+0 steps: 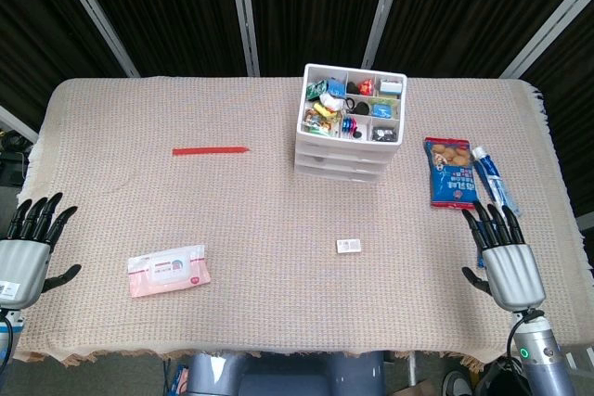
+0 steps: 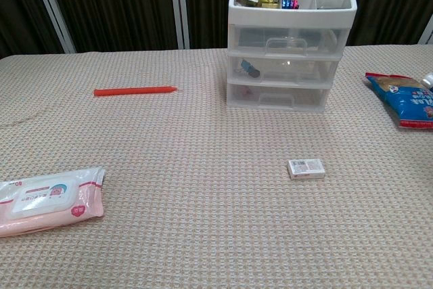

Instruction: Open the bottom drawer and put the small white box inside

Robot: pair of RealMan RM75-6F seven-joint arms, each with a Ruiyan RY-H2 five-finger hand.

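A white drawer unit (image 1: 348,150) (image 2: 287,65) stands at the back centre of the table, its three clear drawers closed. The bottom drawer (image 2: 277,97) has a handle at its front. A small white box (image 1: 349,247) (image 2: 306,168) lies flat on the cloth in front of the unit. My left hand (image 1: 26,249) hovers open above the table's left edge, fingers spread. My right hand (image 1: 504,252) hovers open above the right edge, well right of the box. Neither hand shows in the chest view.
The unit's top tray (image 1: 355,104) holds several small items. A red stick (image 1: 210,150) (image 2: 135,91) lies at back left, a pink wipes pack (image 1: 168,270) (image 2: 49,199) at front left. A blue snack bag (image 1: 449,172) (image 2: 404,98) and a tube (image 1: 492,176) lie at right.
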